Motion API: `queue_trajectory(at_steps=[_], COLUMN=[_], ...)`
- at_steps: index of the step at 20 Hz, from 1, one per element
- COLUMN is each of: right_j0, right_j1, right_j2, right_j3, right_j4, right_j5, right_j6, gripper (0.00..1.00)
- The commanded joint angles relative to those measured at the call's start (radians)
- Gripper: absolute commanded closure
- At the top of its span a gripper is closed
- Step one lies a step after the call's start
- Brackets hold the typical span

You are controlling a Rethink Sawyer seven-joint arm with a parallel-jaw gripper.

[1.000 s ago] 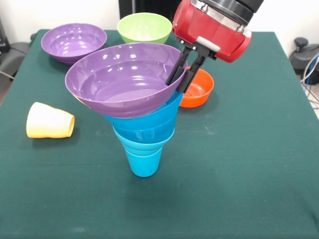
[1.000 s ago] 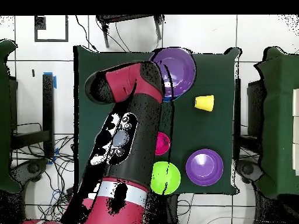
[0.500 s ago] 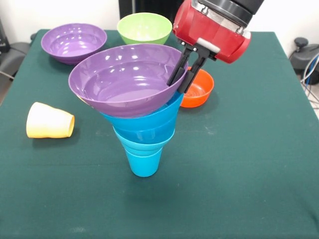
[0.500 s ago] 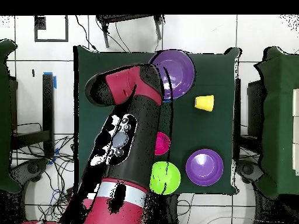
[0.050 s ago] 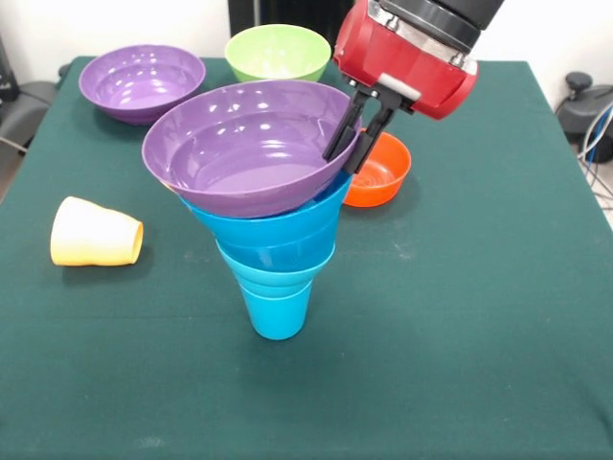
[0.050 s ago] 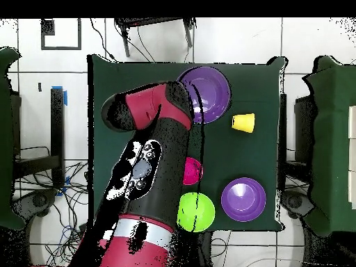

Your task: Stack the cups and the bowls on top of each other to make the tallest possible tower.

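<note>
Overhead: arm (image 6: 149,174) hides tower's blue part, half the orange bowl (image 5: 379,171).

No text, label, brand, number or sign could be read anywhere in either view.
</note>
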Motion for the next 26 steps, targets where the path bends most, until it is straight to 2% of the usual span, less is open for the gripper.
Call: queue_trajectory(at_steps=[1, 17, 18, 26], right_j0=[0.025, 0.038, 0.039, 0.044], right_j1=[0.028, 0.041, 0.042, 0.049], right_j2=[0.058, 0.044, 0.043, 0.029], right_j3=[0.092, 0.09, 0.088, 0.076], right_j4=[-0.049, -0.057, -0.058, -0.063], right_j5=[-0.016, -0.057, -0.06, -0.064], right_j6=[0.043, 0.06, 0.058, 0.052], gripper=[1.0, 1.0, 0.0, 0.0])
